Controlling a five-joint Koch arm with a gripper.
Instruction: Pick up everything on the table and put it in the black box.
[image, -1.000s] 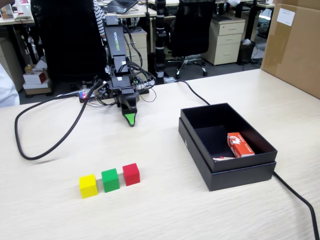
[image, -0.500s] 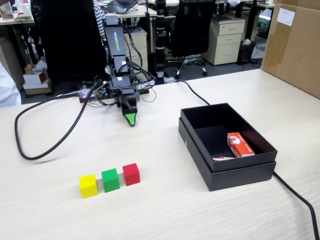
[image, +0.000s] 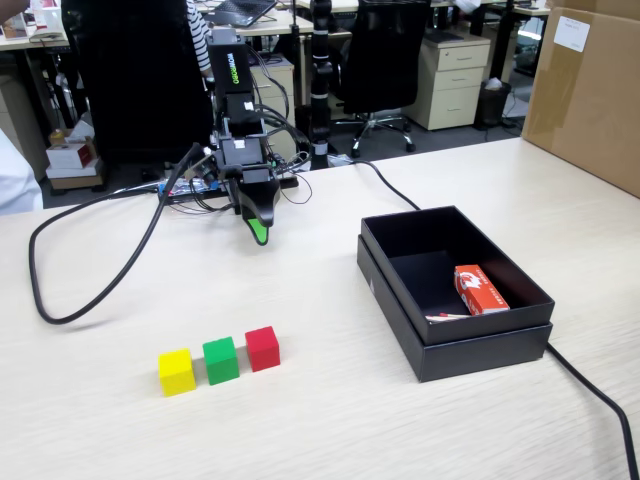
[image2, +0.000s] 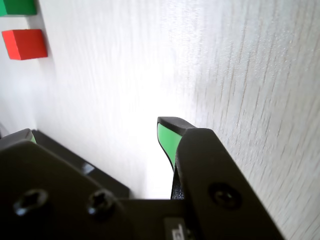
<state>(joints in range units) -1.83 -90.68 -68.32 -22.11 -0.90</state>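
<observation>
Over at nine o'clock in the fixed view, a black cable (image: 60, 300) loops across the table (image: 330, 430) and runs up toward the arm's base. Low at about seven o'clock sits the row of three cubes, side by side: the yellow cube (image: 176, 371) first, the green cube (image: 221, 360) right next to it, the red cube (image: 262, 348) closing the line, each just beside its neighbour, all flat on the tabletop.

Up at eleven o'clock, the gripper (image: 261, 233) points down with its green-padded tip just off the table, well apart from the cubes and holding nothing. In the wrist view the gripper (image2: 100, 131) shows a clear gap: one green-faced fingertip (image2: 166, 140) at centre and a sliver of the other at the nine o'clock edge, so the claw stands apart, with bare wood grain between. The red cube (image2: 24, 44) and a strip of the green cube (image2: 18, 7) peek in at eleven o'clock there.

Across to three o'clock in the fixed view, the black box (image: 500, 340) sits in its wider lid, a red-and-white packet (image: 480, 289) lying inside. At one o'clock, the brown carton (image: 585, 90) stands at the table's far edge.
</observation>
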